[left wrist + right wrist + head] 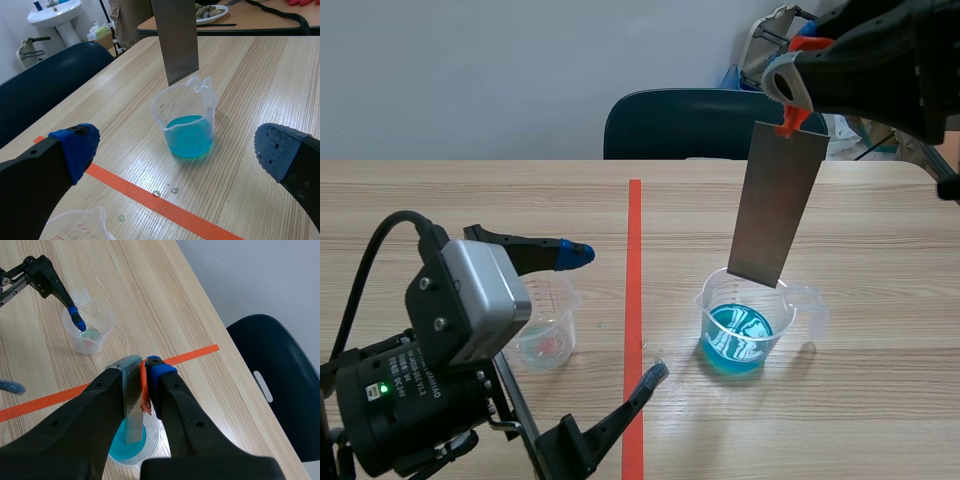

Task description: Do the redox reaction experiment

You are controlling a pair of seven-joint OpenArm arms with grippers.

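At the upper right of the scene view, the right gripper (790, 95) is clamped on an orange piece at the top end of a flat grey metal strip (778, 205). The strip hangs down, slightly tilted, over a clear plastic cup (745, 325) holding blue liquid, which stands right of centre on the wooden table (880, 420). The scene view shows the strip's lower edge level with the cup's far rim. The left wrist view shows it more plainly: the strip (175, 40) ends just above the rim of the cup (187, 125), clear of the liquid.

The right wrist view looks down along the strip (131, 405). This view shows the thin orange piece (144, 390) squeezed between the two finger pads (157, 371).

The left gripper (615, 315) sits at the lower left of the scene, its fingers spread wide with nothing between them. One finger reaches over a second clear cup (548, 335) with a pinkish trace in its bottom. A red tape line (634, 300) runs between the two cups. The left wrist view shows small droplets (165, 191) on the table beside the tape.
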